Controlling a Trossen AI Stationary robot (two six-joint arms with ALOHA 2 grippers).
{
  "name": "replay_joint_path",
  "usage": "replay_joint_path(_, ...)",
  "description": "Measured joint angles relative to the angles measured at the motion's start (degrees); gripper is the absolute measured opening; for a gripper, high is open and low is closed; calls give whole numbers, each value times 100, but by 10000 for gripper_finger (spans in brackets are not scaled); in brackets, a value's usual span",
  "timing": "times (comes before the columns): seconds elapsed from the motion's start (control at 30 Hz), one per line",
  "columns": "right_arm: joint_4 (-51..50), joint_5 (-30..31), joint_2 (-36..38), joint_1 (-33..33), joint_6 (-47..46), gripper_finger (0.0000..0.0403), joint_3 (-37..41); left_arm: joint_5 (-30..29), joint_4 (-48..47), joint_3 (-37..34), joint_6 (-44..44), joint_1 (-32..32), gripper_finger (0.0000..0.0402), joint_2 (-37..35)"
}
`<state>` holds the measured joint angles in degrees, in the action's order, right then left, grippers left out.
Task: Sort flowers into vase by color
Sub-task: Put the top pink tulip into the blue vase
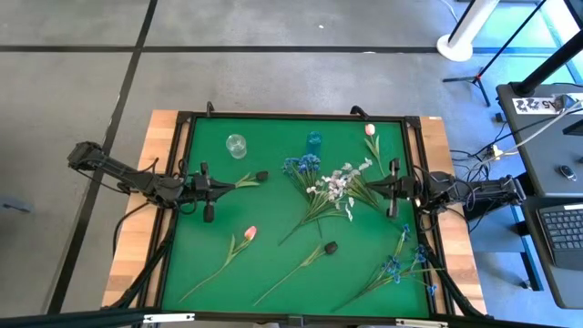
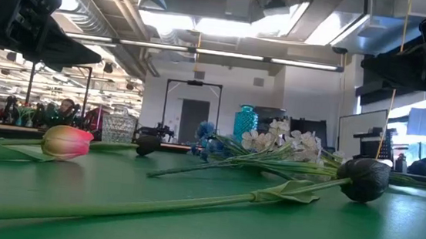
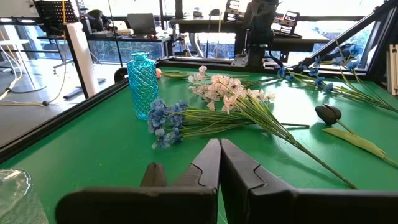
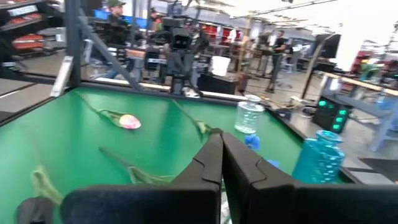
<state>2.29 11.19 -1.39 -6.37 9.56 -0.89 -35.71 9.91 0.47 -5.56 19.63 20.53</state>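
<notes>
Flowers lie flat on the green mat (image 1: pixel 209 228). A blue cluster (image 1: pixel 301 166) and white sprays (image 1: pixel 337 182) cross at the middle. One pink tulip (image 1: pixel 250 233) and a dark bud (image 1: pixel 331 247) lie nearer. More blue flowers (image 1: pixel 401 264) are at the near right. Another pink tulip (image 1: pixel 369 129) lies far right. A second dark bud (image 1: pixel 261 176) lies just ahead of my left gripper (image 1: pixel 226 185), which is shut and raised off the mat. My right gripper (image 1: pixel 369 187) is shut too, raised beside the white sprays. A clear glass vase (image 1: pixel 237 146) and a blue vase (image 1: pixel 314 139) stand at the far side.
A black raised frame (image 1: pixel 182 210) runs round the mat, with wooden table edge (image 1: pixel 137 228) outside it. In the low view both arms hang high above the flowers (image 2: pixel 64 141). People and benches show in the room beyond the table (image 4: pixel 112 18).
</notes>
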Motion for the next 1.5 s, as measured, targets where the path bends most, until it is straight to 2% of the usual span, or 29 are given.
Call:
replay_joint_path(0.1, 96, 418, 2, 0, 16, 5, 1, 0, 0, 1, 0, -1, 0, -1)
replay_joint_path(0.2, 278, 1199, 2, 0, 64, 5, 5, -1, 0, 0, 0, -2, 0, 0)
replay_joint_path(0.3, 384, 1636, 4, 2, -232, 5, 5, -1, 0, 2, 0, -2, 0, -1)
replay_joint_path(0.63, 235, 1652, 1, 1, -834, 5, -18, 0, 0, 0, 0, -2, 0, -1)
replay_joint_path(0.77, -107, 1691, -104, 0, -847, 5, -616, -1, 0, 0, 0, -1, 0, 0)
replay_joint_path(0.83, -584, 1822, -237, 0, -949, 5, -1079, 0, 0, 0, 0, -1, 0, 0)
replay_joint_path(1.0, -2698, 2640, -906, 1, -2046, 5, -2132, 0, 0, 0, 0, 0, 0, 0)
replay_joint_path(1.07, -3088, 3034, -1262, 2, -2637, 5, -2317, -1, 0, 0, 0, 0, 0, -1)
replay_joint_path(1.23, -3525, 3329, -2222, 7, -3623, 5, -2572, -2, -1, 0, 0, -2, 0, -2)
replay_joint_path(1.37, -3547, 3260, -3057, 375, -3974, 5, -2690, 0, -2, 1, 0, -2, 0, 0)
replay_joint_path(1.5, -3574, 2356, -3796, 1217, -4083, 5, -2976, 0, -2, 1, 0, 0, 0, 0)
